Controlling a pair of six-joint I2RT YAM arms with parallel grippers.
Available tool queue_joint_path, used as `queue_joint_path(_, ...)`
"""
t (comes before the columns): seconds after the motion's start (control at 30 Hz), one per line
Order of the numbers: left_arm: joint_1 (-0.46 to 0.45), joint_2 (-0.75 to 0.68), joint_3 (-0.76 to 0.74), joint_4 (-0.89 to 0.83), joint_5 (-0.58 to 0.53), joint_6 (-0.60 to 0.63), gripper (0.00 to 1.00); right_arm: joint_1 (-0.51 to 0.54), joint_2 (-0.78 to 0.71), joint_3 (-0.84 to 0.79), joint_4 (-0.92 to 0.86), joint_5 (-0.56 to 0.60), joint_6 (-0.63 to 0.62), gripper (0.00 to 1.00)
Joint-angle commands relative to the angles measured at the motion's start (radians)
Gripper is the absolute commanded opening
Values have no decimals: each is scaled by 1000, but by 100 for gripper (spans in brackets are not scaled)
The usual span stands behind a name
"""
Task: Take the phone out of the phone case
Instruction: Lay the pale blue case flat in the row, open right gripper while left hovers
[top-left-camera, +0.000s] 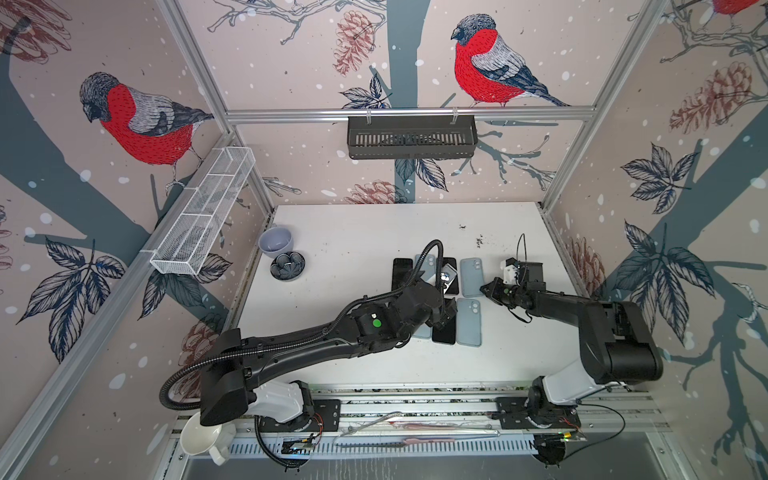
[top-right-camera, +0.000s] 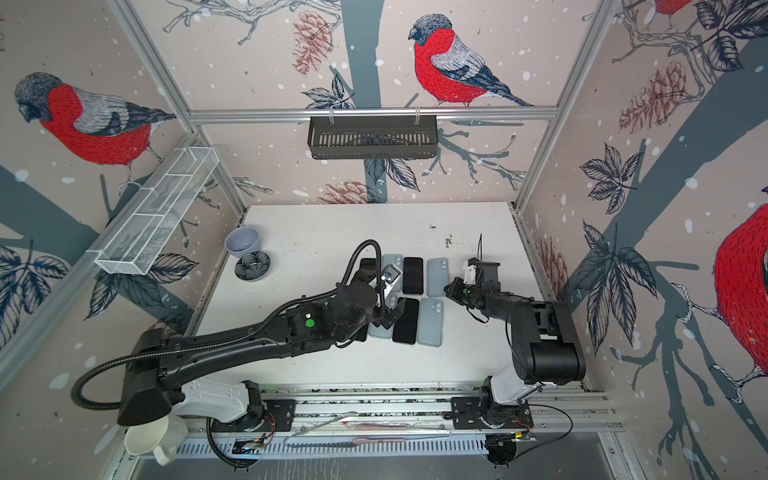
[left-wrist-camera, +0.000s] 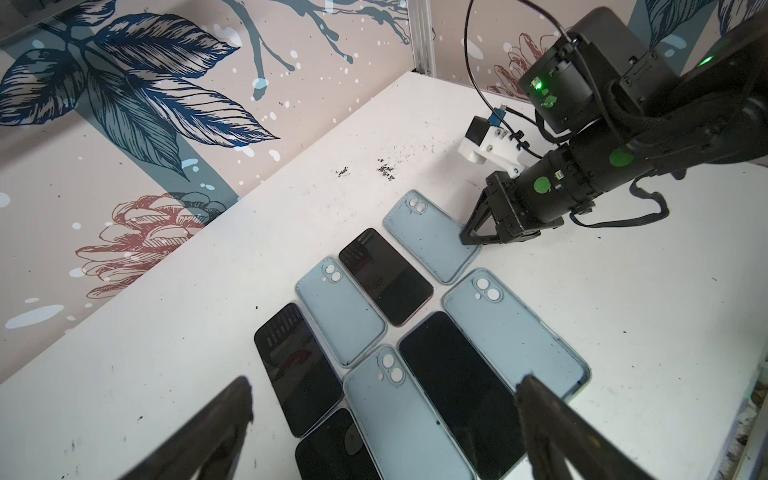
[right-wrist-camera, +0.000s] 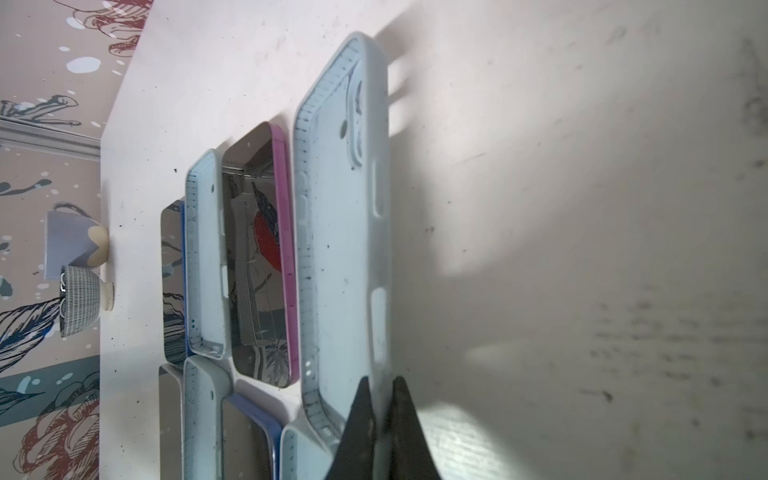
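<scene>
Right gripper (right-wrist-camera: 380, 405) pinches the rim of the empty blue phone case (right-wrist-camera: 345, 232), left gripper (left-wrist-camera: 386, 384) hangs wide open; I'd lift slow so it clears the pink-edged phone (right-wrist-camera: 257, 257).

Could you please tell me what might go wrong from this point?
1. The right gripper pinches only the thin rim of the empty blue case near a corner; the case might slip or flex loose.
2. Everything lies packed edge to edge, so the open left gripper, if it comes down over the dark phone, could nudge the neighbouring case.
</scene>
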Motion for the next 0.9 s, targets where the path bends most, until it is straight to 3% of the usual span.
queue_joint_path(0.0,-2,-40,-37,41,-29,-47,98,3,24,9,11,40,-27,1)
queue_joint_path(0.6,-3,-121,-130,58,-26,-87,98,61,90,26,19,36,-45,1)
queue_joint_path(0.7,-3,-126,-136,61,-30,-90,98,65,97,28,20,36,-42,5)
queue_joint_path(0.87,-3,-132,-144,58,-33,-100,98,65,95,25,8,35,-39,20)
